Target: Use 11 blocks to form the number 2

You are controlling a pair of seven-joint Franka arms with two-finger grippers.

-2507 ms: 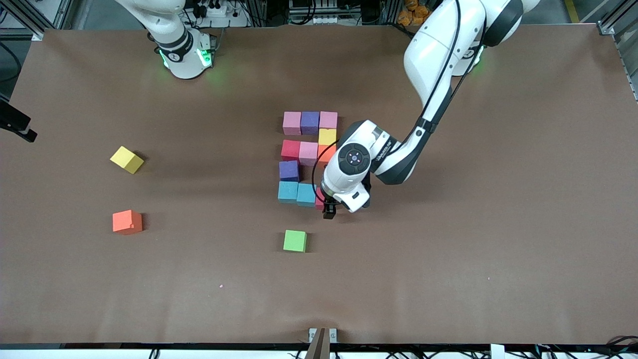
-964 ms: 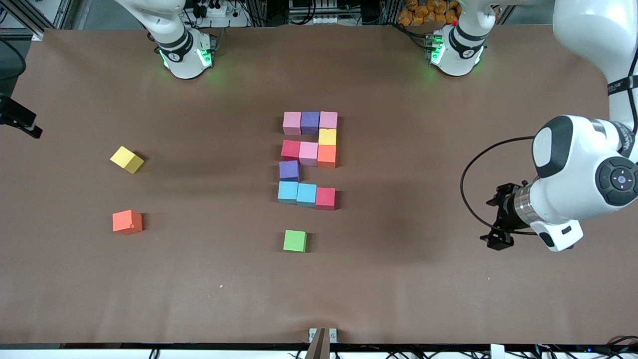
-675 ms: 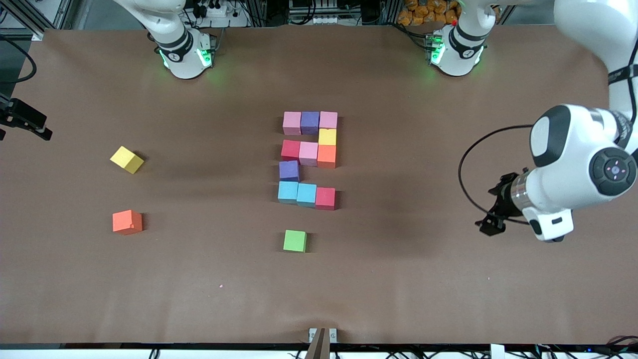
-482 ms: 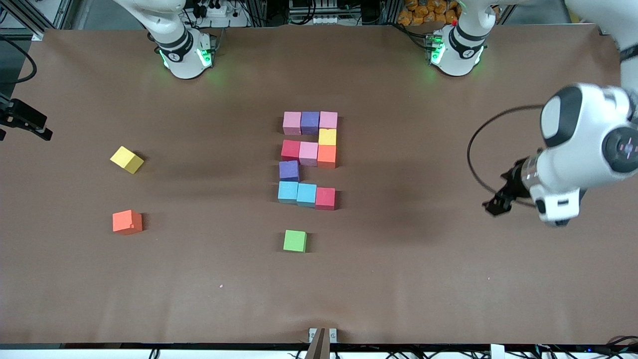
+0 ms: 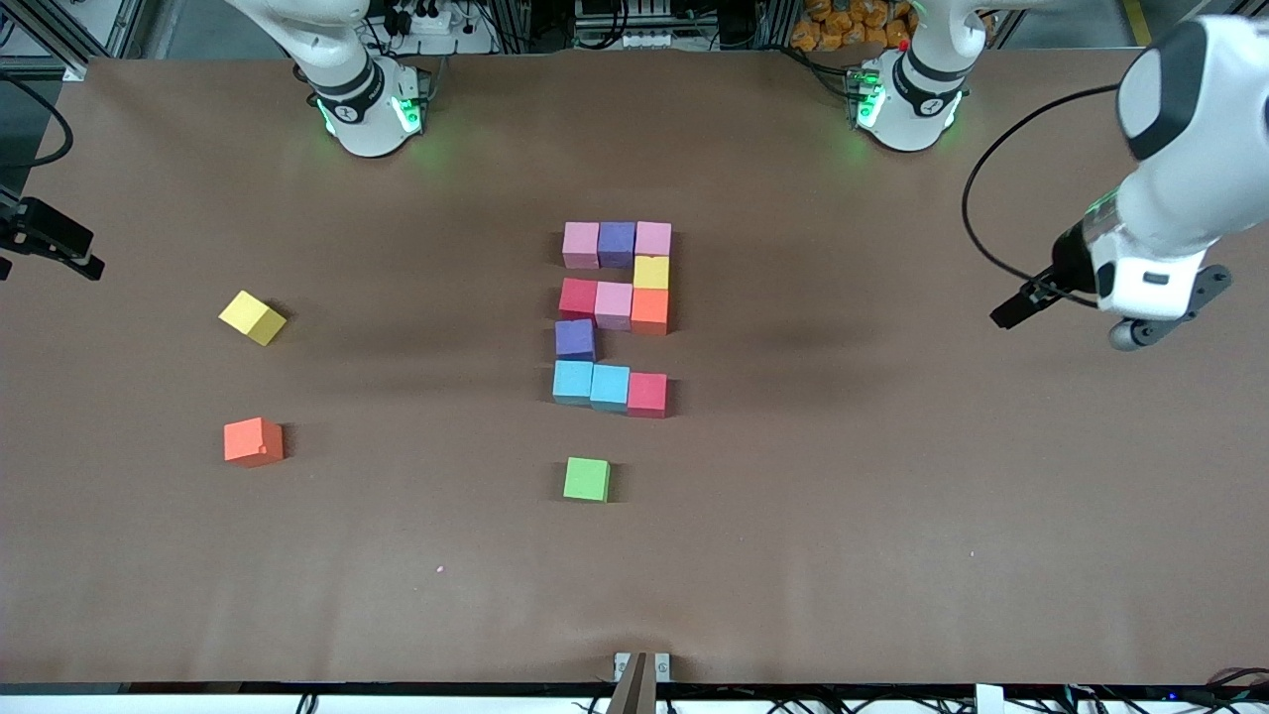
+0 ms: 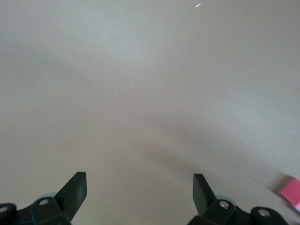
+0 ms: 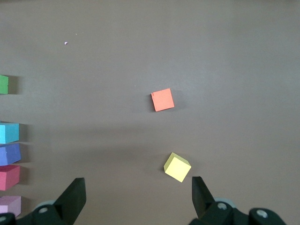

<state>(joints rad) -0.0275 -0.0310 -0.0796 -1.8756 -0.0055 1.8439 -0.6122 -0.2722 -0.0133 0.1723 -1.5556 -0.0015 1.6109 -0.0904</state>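
Note:
The number 2 [image 5: 614,315] lies at the table's middle, built of touching blocks. Its row farthest from the front camera is pink [image 5: 581,245], purple [image 5: 616,244], pink. Yellow [image 5: 650,272] and orange follow, then red, pink, purple, and a nearest row of two light blue and red [image 5: 646,394]. My left gripper [image 5: 1016,309] [image 6: 139,180] hangs open and empty over bare table at the left arm's end. My right gripper [image 7: 138,185] is open and empty, high over the right arm's end.
A green cube [image 5: 587,479] sits alone, nearer the front camera than the 2. A loose yellow cube [image 5: 252,317] [image 7: 177,167] and a loose orange cube [image 5: 253,441] [image 7: 162,100] lie toward the right arm's end. Brown table [image 5: 843,555] surrounds them.
My left gripper has left the red block at the end of the 2's nearest row. It has swung out to the left arm's end, then toward its base. The blocks stayed put.

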